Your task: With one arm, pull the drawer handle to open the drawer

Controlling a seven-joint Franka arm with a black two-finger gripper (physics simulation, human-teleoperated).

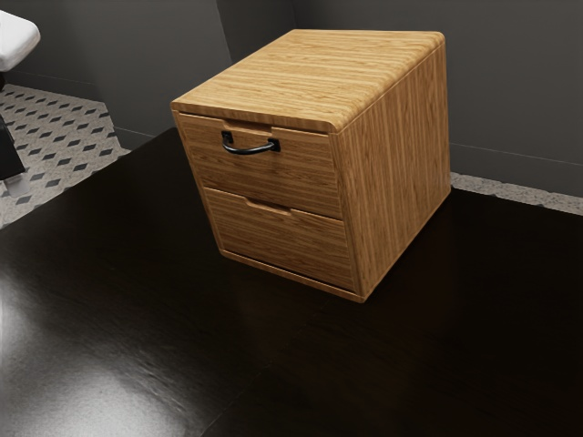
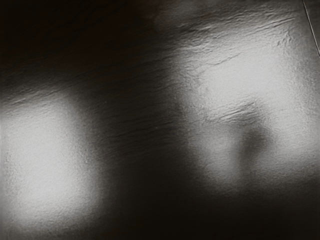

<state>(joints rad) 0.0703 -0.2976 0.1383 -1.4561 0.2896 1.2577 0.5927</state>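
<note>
Though shut, drawer [image 1: 273, 177] w/ handle [image 1: 249, 149], inside unseen.

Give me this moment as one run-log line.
light wooden two-drawer cabinet: on glossy dark table | upper drawer: shut | curved black handle: untouched

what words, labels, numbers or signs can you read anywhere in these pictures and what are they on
None: no text, number, brand or sign can be read in either view.
The wooden cabinet shows bare grain, with no label on its top or side.
The upper drawer, its black handle and the lower drawer carry no markings.
The dark tabletop shows glare, no lettering.
</note>
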